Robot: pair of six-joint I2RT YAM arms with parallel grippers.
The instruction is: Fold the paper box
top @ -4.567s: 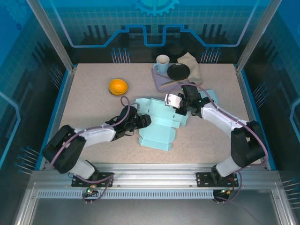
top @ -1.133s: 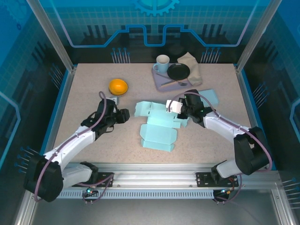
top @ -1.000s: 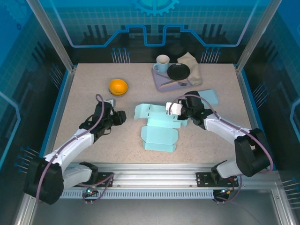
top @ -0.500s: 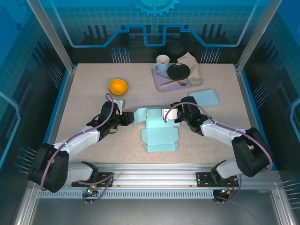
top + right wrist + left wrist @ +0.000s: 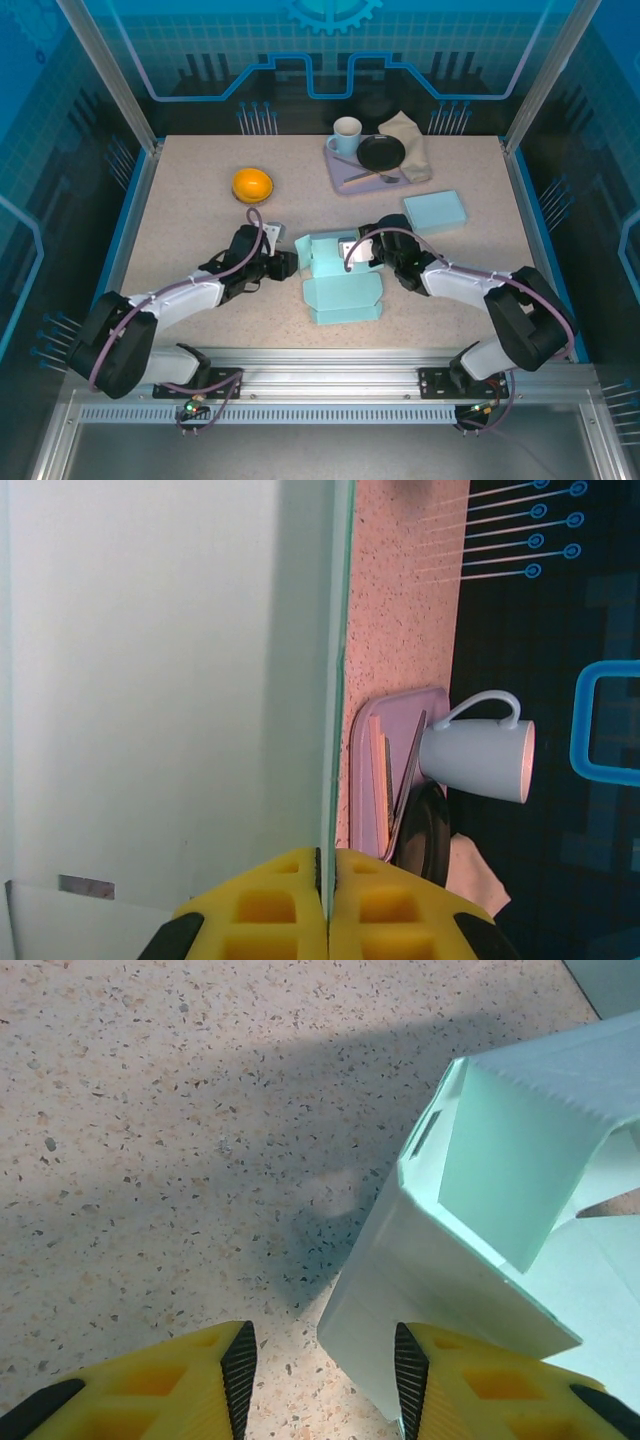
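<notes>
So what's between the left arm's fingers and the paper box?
Only bare table. In the left wrist view a corner of the paper box sits between the open fingers, beside one.

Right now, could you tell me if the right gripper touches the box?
Touching: right wrist view shows the right gripper shut on an edge of the box.

Top external: high, looking down on pale turquoise paper box (image 5: 340,296).
Left wrist: close, facing box's left wall.
Right wrist: against box panel.
Shared: box.
</notes>
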